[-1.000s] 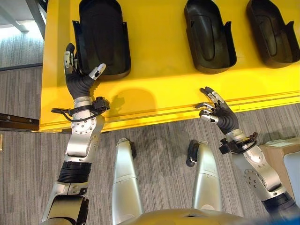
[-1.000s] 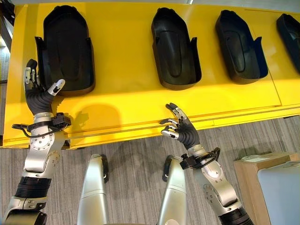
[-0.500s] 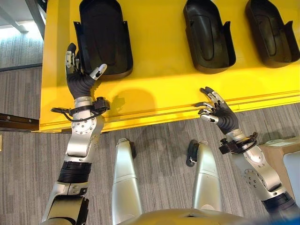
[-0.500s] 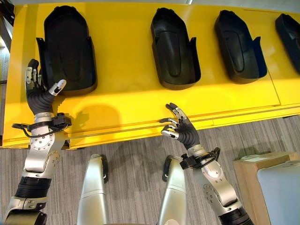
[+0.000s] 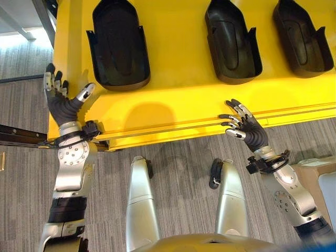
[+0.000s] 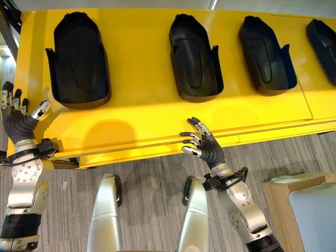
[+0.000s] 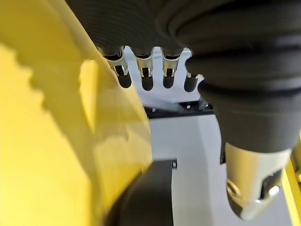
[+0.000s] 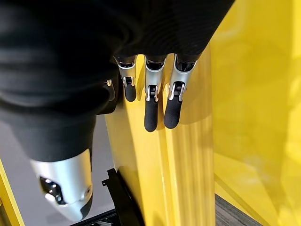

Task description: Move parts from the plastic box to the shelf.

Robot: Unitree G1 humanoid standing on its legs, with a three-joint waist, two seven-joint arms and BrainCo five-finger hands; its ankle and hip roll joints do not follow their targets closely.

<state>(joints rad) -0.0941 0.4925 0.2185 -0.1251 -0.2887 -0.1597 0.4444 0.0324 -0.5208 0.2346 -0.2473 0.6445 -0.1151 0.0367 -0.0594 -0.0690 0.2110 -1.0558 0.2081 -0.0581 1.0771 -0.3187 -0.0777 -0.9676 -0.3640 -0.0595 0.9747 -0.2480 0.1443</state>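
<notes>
Left eye view: I see the yellow shelf (image 5: pixel 178 100) across the top, with three black parts (image 5: pixel 119 44) lying on it in a row, well apart from each other. My left hand (image 5: pixel 62 102) sits at the shelf's left front corner, just beside the nearest part but clear of it, fingers straight and spread, holding nothing. My right hand (image 5: pixel 244 126) is raised at the shelf's front edge, fingers loosely spread, also empty.

Right eye view: four black parts on the shelf here; the fourth (image 6: pixel 323 37) shows at the far right. A cardboard box (image 6: pixel 286 197) stands on the grey carpet floor (image 6: pixel 147 210) at lower right, with a pale plastic box (image 6: pixel 315 218) beside it.

Left wrist view: fingers (image 7: pixel 146 77) extended and relaxed past the shelf's yellow edge, thumb (image 7: pixel 251 188) apart, nothing between them. A dark curved part edge shows below.

Right wrist view: fingers (image 8: pixel 150 106) straight, lying against the shelf's yellow front lip; thumb (image 8: pixel 63 188) apart, nothing held.
</notes>
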